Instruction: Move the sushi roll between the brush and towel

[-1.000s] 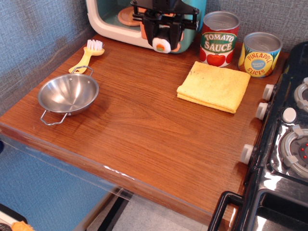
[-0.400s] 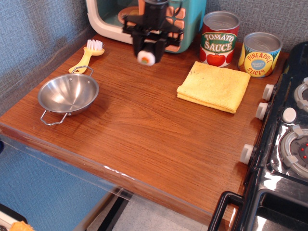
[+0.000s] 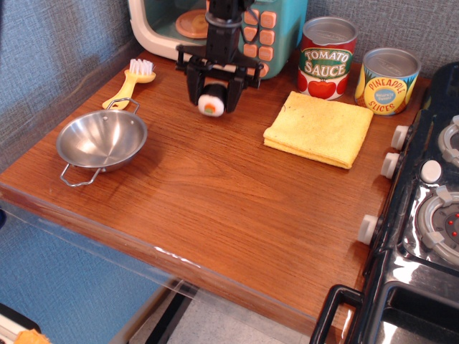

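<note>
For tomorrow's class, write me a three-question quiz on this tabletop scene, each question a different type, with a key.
1. True or false: the end effector holds the sushi roll.
2. Which item lies right of the roll? A) steel bowl B) towel C) brush
3. Fill in: the can nearest the stove is labelled ____ slices.

Key
1. True; the fingers grip the roll on both sides.
2. B; the towel is to its right, while the brush and steel bowl are to its left.
3. Pineapple, on the pineapple can beside the tomato sauce can.
</note>
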